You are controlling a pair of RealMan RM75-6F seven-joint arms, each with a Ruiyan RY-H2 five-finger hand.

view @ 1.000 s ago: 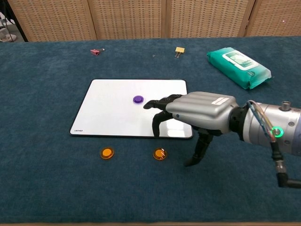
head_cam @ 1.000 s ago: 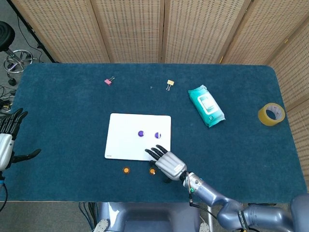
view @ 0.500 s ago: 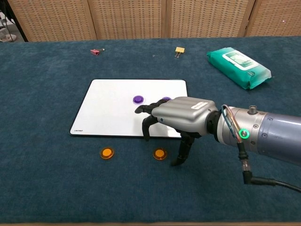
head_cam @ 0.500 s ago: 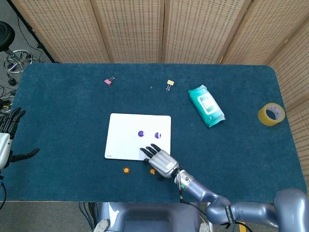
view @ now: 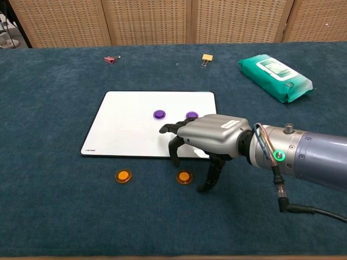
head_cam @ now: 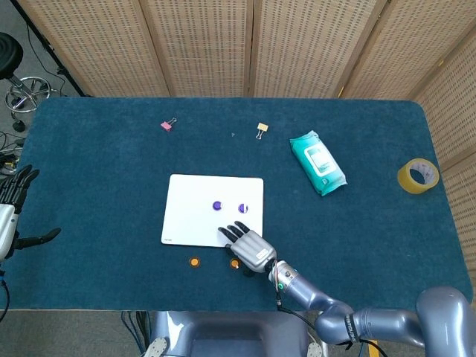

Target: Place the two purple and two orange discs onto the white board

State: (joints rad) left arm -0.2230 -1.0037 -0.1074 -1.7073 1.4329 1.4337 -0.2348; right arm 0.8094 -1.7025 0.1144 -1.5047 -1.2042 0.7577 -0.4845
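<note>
Both purple discs point(view: 159, 114) sit side by side mid white board point(view: 130, 124), so that half's done. The two orange discs point(view: 123, 176) lie on the table point(view: 54, 97) just off the board's near edge. My right hand point(view: 209, 138) hovers over the right one, fingers spread, holding nothing. My left hand point(head_cam: 13, 204) is open at the table's left edge.

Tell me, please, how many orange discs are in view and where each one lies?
2. One orange disc lies on the blue cloth just off the white board; the other lies beside it, under the right hand. None seems hidden.
</note>
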